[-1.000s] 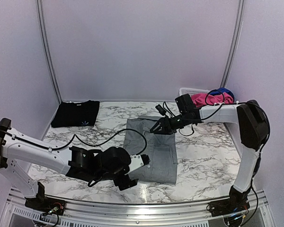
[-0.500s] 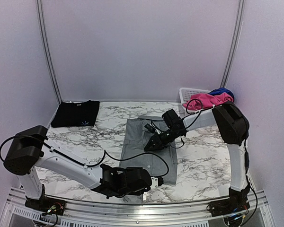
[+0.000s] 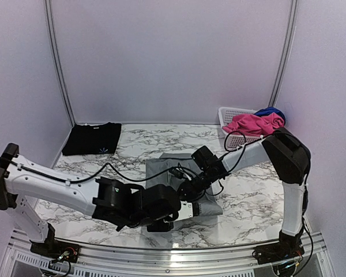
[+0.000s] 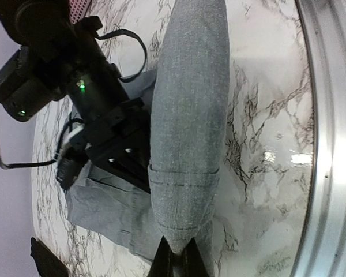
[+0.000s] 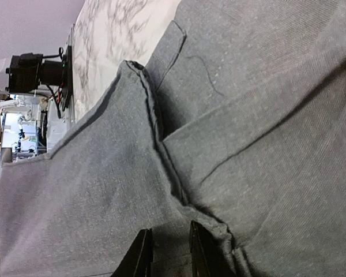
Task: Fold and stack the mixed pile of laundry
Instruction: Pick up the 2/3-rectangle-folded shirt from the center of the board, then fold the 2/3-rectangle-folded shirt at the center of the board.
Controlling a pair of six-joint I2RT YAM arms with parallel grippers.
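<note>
The grey trousers (image 3: 160, 173) lie doubled over in the middle of the marble table (image 3: 248, 190). My left gripper (image 3: 184, 210) is at their near edge. In the left wrist view it (image 4: 179, 255) is shut on a hem of the trousers (image 4: 190, 115), which stretch away as a taut raised ridge. My right gripper (image 3: 185, 187) sits low over the middle of the trousers. In its own view its fingers are parted at a bunched fold of the grey cloth (image 5: 248, 115). A folded black cloth (image 3: 92, 138) lies at the far left. A bright pink piece (image 3: 251, 123) and a dark blue piece (image 3: 271, 111) fill the basket.
A white lattice basket (image 3: 229, 113) stands at the back right corner. A metal rail (image 3: 161, 254) runs along the near table edge, just below my left arm. Black cables loop over the table beside both arms. Pale walls close in the back and sides.
My left gripper has shut on the trousers' near hem. My right gripper has moved down toward the near side, part open, and the trousers now lie shorter and doubled.
</note>
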